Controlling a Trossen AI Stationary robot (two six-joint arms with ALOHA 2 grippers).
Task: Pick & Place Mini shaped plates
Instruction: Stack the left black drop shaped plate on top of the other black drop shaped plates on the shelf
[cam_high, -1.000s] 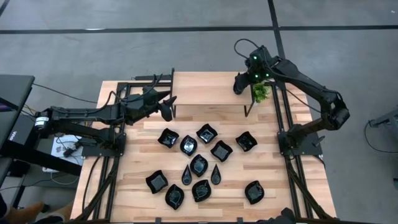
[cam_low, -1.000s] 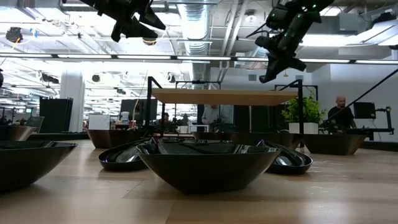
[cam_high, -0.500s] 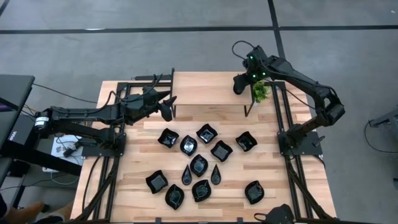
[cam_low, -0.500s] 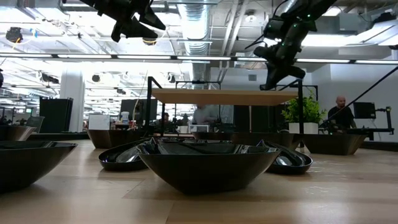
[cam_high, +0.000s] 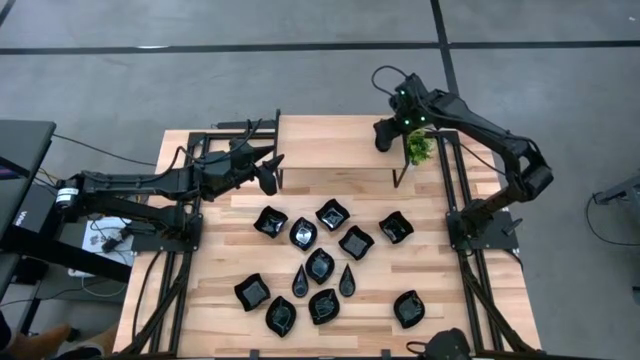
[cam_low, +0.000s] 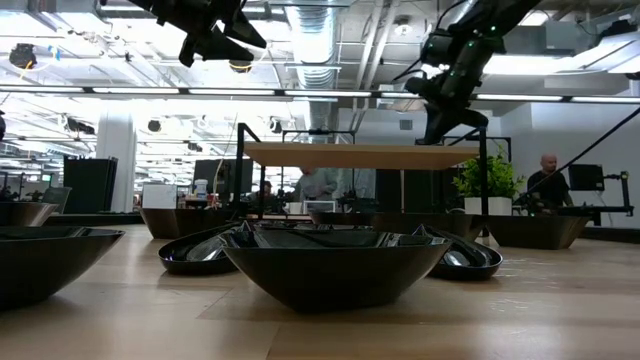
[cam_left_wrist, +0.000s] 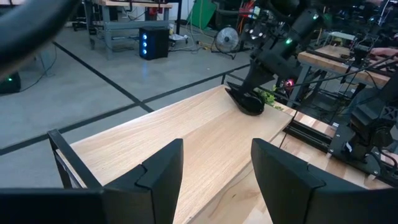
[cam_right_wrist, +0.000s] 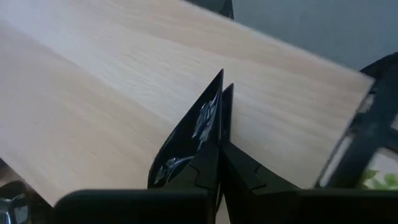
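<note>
Right wrist view shows the right gripper (cam_right_wrist: 219, 118) pinched tight on the rim of a small glossy black plate (cam_right_wrist: 186, 146), the dish hanging edge-on from the fingertips over the pale wood of the raised shelf (cam_right_wrist: 93, 93). From overhead, that gripper (cam_high: 383, 135) sits at about one o'clock on the table, above the right end of the shelf (cam_high: 330, 140) and just beside the small green plant (cam_high: 418, 149). The left wrist view suggests the held plate (cam_left_wrist: 245, 101) is already low, at or very near the shelf surface, though contact cannot be confirmed. To finish this placement well, I judge the arm should ease straight down until the dish's base settles flat, then release slowly so the thin rim does not stick to a finger and tip the plate; it should also keep off the plant at the shelf's end and stay clear of the board's edge. The left gripper (cam_high: 270, 172) waits at about eleven o'clock, its fingers partly open and holding nothing. The remaining mini plates (cam_high: 320, 265) lie clustered on the table (cam_high: 210, 270) from centre toward six o'clock.
</note>
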